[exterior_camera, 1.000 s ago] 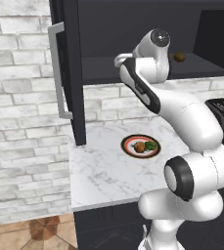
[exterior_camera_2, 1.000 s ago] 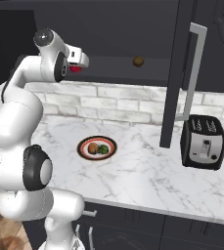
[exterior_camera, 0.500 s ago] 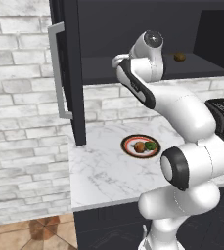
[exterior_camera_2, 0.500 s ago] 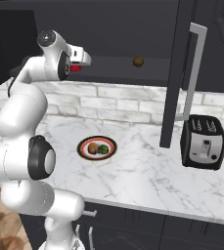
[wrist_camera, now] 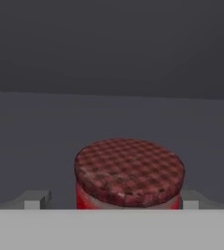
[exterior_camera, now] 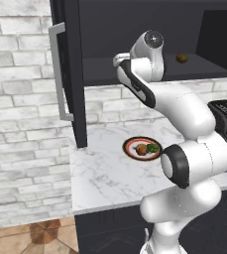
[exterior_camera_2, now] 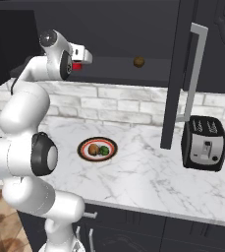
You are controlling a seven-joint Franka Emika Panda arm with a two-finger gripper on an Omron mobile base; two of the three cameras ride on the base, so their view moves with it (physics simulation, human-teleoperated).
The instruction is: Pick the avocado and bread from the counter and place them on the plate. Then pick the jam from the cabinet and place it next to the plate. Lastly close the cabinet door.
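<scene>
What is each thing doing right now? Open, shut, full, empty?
Black wall cabinet: open.
Black-rimmed round plate: holds the orange-brown bread bun and dark-green avocado.
Red jam jar: lid on, upright between the fingers.
Gripper: open around the jar.
Black toaster: slots empty.

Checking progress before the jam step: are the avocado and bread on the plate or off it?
On it: bread and avocado sit side by side inside the plate.

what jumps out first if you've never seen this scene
The white arm reaching up into the open black cabinet, its gripper at the red jam on the shelf, fingers either side of the jar. Below, the plate on the marble counter already holds the bread and avocado.
</scene>
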